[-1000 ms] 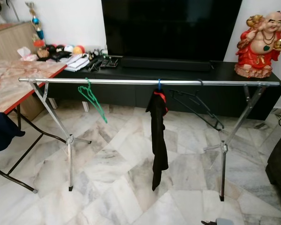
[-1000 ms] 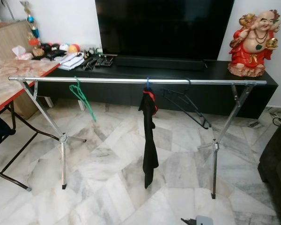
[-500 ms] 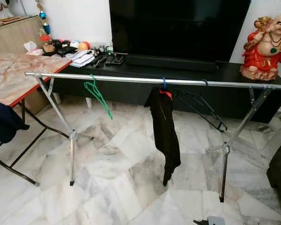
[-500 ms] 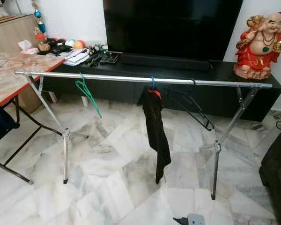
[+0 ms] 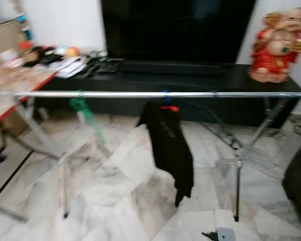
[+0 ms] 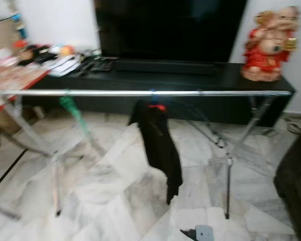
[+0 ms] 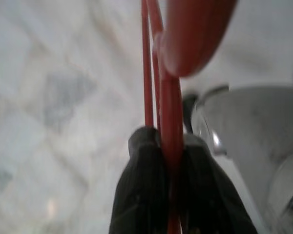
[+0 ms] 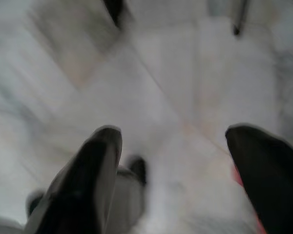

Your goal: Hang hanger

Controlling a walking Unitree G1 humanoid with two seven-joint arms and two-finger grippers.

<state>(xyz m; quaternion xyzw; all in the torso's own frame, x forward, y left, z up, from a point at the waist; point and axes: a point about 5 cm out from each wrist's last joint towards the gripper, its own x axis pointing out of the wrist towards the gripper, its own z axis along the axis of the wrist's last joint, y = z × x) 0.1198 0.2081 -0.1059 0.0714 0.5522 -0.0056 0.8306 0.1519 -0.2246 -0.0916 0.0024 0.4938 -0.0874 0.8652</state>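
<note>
Red wire hanger (image 7: 170, 112), thin doubled rods, pinched by left gripper (image 7: 170, 165)

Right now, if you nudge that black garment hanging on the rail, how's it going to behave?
The black garment is probably floppy: it hangs in loose folds from the rail. It would likely swing rather than resist, since its lower end hangs free above the floor. It may also slide along the smooth metal rail on its blue hook.
</note>
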